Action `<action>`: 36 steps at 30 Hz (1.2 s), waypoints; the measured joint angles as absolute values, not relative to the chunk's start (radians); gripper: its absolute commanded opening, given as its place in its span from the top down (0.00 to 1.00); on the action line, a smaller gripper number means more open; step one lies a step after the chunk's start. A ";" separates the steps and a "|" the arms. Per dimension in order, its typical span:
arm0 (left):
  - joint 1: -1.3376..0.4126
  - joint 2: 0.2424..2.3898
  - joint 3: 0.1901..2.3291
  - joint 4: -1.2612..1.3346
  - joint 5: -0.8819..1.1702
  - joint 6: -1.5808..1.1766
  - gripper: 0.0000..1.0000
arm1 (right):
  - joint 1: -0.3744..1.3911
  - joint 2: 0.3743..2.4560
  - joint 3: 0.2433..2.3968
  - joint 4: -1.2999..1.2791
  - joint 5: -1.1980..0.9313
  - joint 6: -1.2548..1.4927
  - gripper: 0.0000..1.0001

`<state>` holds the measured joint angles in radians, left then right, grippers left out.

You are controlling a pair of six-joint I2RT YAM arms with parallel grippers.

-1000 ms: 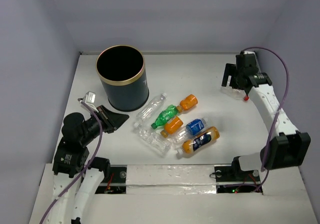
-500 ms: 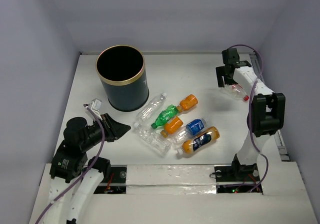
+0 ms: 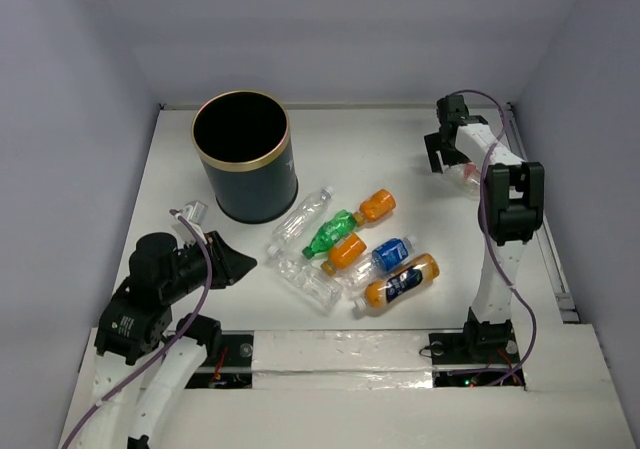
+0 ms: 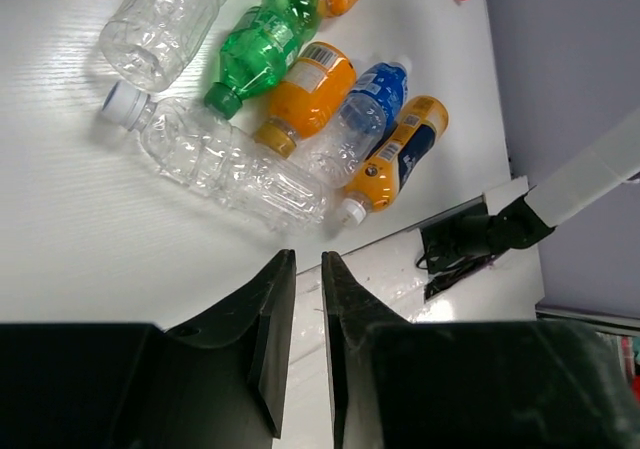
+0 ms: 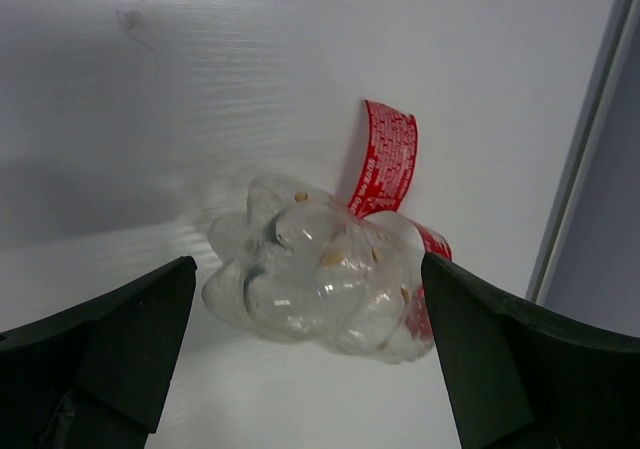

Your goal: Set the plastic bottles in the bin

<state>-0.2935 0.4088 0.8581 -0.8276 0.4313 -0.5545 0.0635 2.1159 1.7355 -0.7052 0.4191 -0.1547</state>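
- Now the right fingers stand spread wide on both sides of a crushed clear bottle, which lies far right on the bench.
- Left fingers are pressed together and hold nothing.
- Other plastic bottles lie in the middle, and the bin stands far left.

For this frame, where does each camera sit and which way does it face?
Top external: above and behind the bases, looking down at the table, bin and both arms.
Left wrist: on the left gripper, shut, looking obliquely at the green bottle and its neighbours.
Right wrist: on the right gripper, open, looking straight down at a crushed bottle.
Shared: top and left wrist both show the green bottle.
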 measured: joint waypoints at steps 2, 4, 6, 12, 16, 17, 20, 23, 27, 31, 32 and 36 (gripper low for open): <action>-0.300 0.415 0.869 -0.841 0.413 -0.543 0.84 | 0.059 2.149 1.755 -0.712 0.412 -0.154 0.00; -0.305 0.420 0.878 -0.849 0.395 -0.533 0.83 | 0.054 2.169 1.761 -0.718 0.407 -0.154 0.01; -0.310 0.424 0.884 -0.856 0.381 -0.527 0.81 | 0.052 2.180 1.761 -0.733 0.408 -0.153 0.04; -0.327 0.435 0.886 -0.857 0.350 -0.516 0.76 | 0.043 2.186 1.768 -0.778 0.403 -0.118 0.08; -0.334 0.437 0.886 -0.855 0.338 -0.516 0.67 | 0.040 2.188 1.788 -0.831 0.397 -0.070 0.11; -0.334 0.437 0.886 -0.853 0.336 -0.517 0.64 | 0.039 2.188 1.790 -0.840 0.396 -0.061 0.22; -0.334 0.437 0.886 -0.842 0.333 -0.522 0.59 | 0.039 2.188 1.791 -0.865 0.385 -0.030 0.40; -0.334 0.437 0.885 -0.823 0.333 -0.532 0.50 | 0.039 2.184 1.786 -0.878 0.369 0.006 0.46; -0.334 0.434 0.875 -0.793 0.339 -0.551 0.47 | 0.039 2.147 1.768 -0.875 0.343 0.058 0.52; -0.334 0.434 0.854 -0.773 0.344 -0.569 0.46 | 0.039 2.057 1.766 -0.863 0.313 0.105 0.53; -0.334 0.434 0.848 -0.771 0.345 -0.574 0.45 | 0.039 2.028 1.766 -0.860 0.305 0.116 0.53; -0.334 0.434 0.822 -0.764 0.348 -0.594 0.43 | 0.043 1.891 1.766 -0.848 0.250 0.163 0.53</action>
<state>-0.3344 0.4343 0.8223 -0.7639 0.3485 -0.5938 0.0429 1.8912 1.7660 -0.8478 0.2497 0.1635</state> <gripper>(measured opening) 0.563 0.680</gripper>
